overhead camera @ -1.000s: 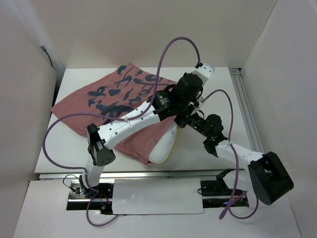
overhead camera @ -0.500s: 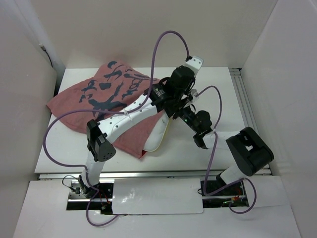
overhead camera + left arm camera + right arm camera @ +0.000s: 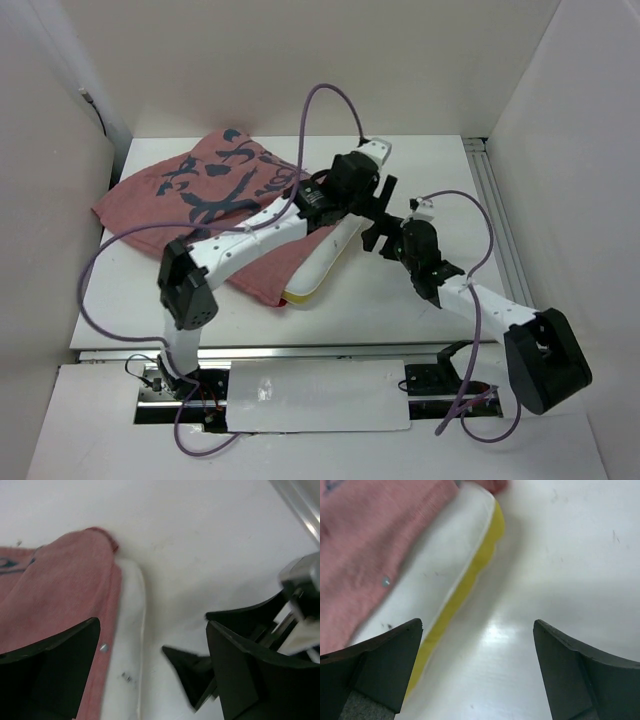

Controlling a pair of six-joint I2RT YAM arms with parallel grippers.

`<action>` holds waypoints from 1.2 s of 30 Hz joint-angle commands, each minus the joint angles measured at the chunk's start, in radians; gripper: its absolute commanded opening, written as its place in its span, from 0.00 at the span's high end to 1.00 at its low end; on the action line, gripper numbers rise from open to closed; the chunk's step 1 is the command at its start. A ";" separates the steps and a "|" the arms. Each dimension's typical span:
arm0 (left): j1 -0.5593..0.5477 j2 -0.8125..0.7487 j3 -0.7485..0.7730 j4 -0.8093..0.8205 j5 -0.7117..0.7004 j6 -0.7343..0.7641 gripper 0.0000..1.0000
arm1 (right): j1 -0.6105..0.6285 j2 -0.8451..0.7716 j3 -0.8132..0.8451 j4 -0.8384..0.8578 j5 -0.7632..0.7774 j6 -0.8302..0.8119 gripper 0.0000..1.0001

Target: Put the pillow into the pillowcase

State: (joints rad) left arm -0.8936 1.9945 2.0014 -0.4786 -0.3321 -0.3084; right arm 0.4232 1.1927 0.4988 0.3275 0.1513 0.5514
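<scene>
The dusty pink pillowcase (image 3: pixel 215 190) with dark calligraphy lies at the back left of the table. It covers most of the white pillow (image 3: pixel 328 262), whose right edge with its yellow seam sticks out. In the left wrist view the pillowcase (image 3: pixel 60 590) ends beside a strip of bare pillow (image 3: pixel 129 630). My left gripper (image 3: pixel 380 195) (image 3: pixel 155 670) hangs open just above that edge, holding nothing. My right gripper (image 3: pixel 383 236) (image 3: pixel 477 665) is open over the bare table right of the pillow (image 3: pixel 445 555) and pillowcase (image 3: pixel 365 555). Both of its dark fingers (image 3: pixel 187 672) show in the left wrist view.
The white table (image 3: pixel 420 310) is walled by white panels on the left, back and right. A metal rail (image 3: pixel 495 200) runs along its right edge. Purple cables (image 3: pixel 330 95) loop above both arms.
Both grippers have gone from shut to wide open and let go of the cloth. The pillowcase and pillow have shifted left and back. The right arm has swung back out.
</scene>
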 commanded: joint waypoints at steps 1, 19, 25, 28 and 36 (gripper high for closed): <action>0.002 -0.228 -0.162 -0.048 -0.128 -0.070 0.00 | -0.012 -0.077 0.040 -0.199 -0.031 -0.038 0.01; -0.130 -0.720 -1.276 0.000 -0.180 -0.664 0.00 | 0.359 0.126 0.113 -0.117 -0.292 -0.251 0.01; -0.070 -0.623 -1.227 0.038 -0.197 -0.666 0.01 | 0.379 0.220 0.147 -0.056 -0.326 -0.217 0.01; -0.015 -0.614 -1.236 0.110 -0.157 -0.644 0.10 | 0.379 0.263 0.156 -0.024 -0.348 -0.208 0.01; 0.058 -0.631 -1.235 0.123 -0.139 -0.586 1.00 | 0.370 0.393 0.193 0.166 -0.430 -0.167 0.47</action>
State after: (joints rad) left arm -0.8364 1.3750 0.7433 -0.3920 -0.4492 -0.9253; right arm 0.7937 1.5440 0.6422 0.3237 -0.2199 0.3550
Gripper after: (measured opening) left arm 0.093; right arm 0.597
